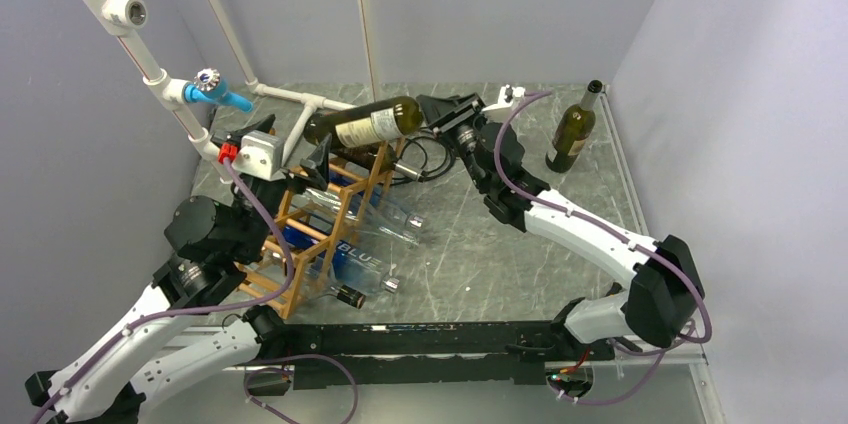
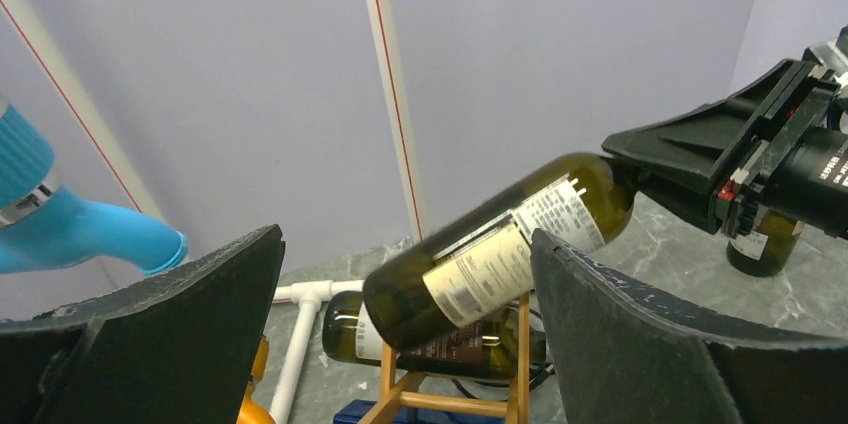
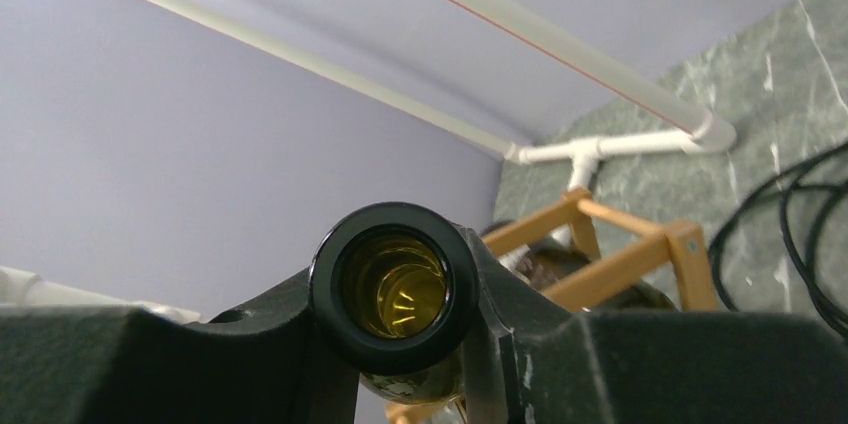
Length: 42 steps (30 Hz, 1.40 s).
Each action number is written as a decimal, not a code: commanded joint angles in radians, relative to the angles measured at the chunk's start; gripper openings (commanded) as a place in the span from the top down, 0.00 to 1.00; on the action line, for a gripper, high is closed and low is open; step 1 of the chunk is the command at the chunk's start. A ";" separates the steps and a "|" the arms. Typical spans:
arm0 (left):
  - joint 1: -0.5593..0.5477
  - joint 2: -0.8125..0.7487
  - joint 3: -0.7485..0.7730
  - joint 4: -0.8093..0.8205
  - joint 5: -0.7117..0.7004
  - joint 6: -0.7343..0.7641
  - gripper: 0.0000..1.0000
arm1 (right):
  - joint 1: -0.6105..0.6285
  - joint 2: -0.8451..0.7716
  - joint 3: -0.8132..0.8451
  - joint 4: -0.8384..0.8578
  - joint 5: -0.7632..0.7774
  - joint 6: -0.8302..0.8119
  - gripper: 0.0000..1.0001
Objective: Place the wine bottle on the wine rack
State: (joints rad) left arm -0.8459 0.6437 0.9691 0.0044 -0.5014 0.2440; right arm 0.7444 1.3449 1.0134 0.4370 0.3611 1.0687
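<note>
A dark green wine bottle (image 1: 365, 124) with a white label lies nearly level over the top of the orange-brown wooden wine rack (image 1: 330, 214). My right gripper (image 1: 435, 114) is shut on its neck. In the right wrist view the bottle's open mouth (image 3: 393, 284) sits between the fingers, with the rack (image 3: 620, 244) behind. My left gripper (image 1: 312, 166) is open beside the rack top. In the left wrist view the bottle (image 2: 500, 264) tilts base-down between my spread fingers (image 2: 640, 344), above the rack (image 2: 520, 344). I cannot tell whether it touches the rack.
Another dark bottle (image 2: 440, 344) lies in the rack's top cell. Clear bottles, one with a blue label (image 1: 355, 254), and a dark one (image 1: 340, 294) fill lower cells. A green bottle (image 1: 573, 134) stands upright at the back right. White pipes (image 1: 300, 99), a blue valve (image 1: 215, 94) and black cables (image 1: 425, 159) lie behind.
</note>
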 commanded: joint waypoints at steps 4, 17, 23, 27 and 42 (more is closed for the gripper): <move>0.009 -0.026 -0.019 0.077 -0.031 0.042 0.00 | 0.047 0.038 0.169 0.340 0.111 -0.040 1.00; 0.015 -0.057 -0.061 0.139 -0.082 0.095 0.01 | 0.186 0.224 0.242 0.482 0.204 -0.189 1.00; 0.015 -0.053 -0.061 0.136 -0.077 0.090 0.00 | 0.223 0.233 0.153 0.555 0.222 -0.186 1.00; 0.015 -0.047 -0.066 0.141 -0.078 0.094 0.01 | 0.256 0.202 0.076 0.601 0.241 -0.224 1.00; 0.016 -0.017 -0.064 0.133 -0.068 0.083 0.01 | 0.314 0.088 -0.156 0.422 0.297 -0.044 0.78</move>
State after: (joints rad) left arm -0.8345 0.6159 0.9066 0.1078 -0.5659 0.3244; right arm 1.0328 1.5009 0.8783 0.8463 0.6716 0.9272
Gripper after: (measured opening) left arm 0.995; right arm 0.358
